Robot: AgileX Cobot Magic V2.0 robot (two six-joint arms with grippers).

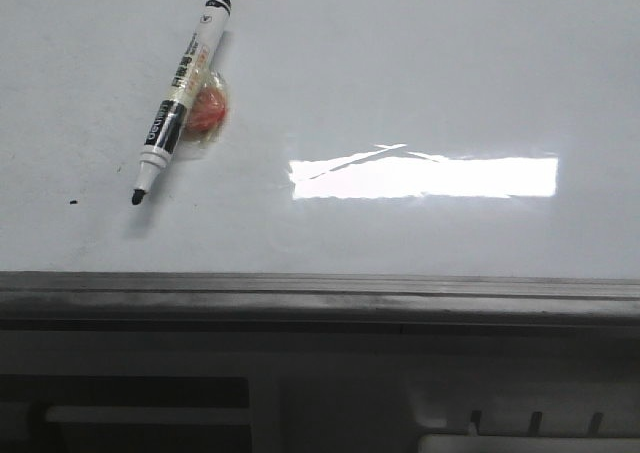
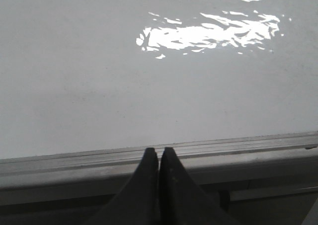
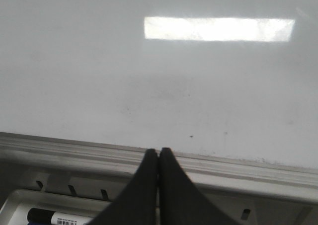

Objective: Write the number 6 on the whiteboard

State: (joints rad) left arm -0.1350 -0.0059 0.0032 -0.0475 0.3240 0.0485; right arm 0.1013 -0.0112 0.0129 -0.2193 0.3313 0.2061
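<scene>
The whiteboard (image 1: 400, 63) lies flat, glossy white, with a bright rectangular glare and a grey rail along its near edge. No number 6 shows on it; only a tiny black dot (image 1: 73, 203) at the left. An uncapped black-and-white marker (image 1: 180, 98) lies at the upper left, propped on a small orange-red object (image 1: 207, 110), tip toward the near edge. Neither gripper shows in the front view. My left gripper (image 2: 159, 151) is shut and empty over the rail (image 2: 223, 148). My right gripper (image 3: 158, 151) is shut and empty over the rail (image 3: 238, 168).
Below the rail in the right wrist view a white tray (image 3: 15, 202) holds another marker (image 3: 59, 218). A tray edge (image 1: 520, 441) also shows at the front view's lower right.
</scene>
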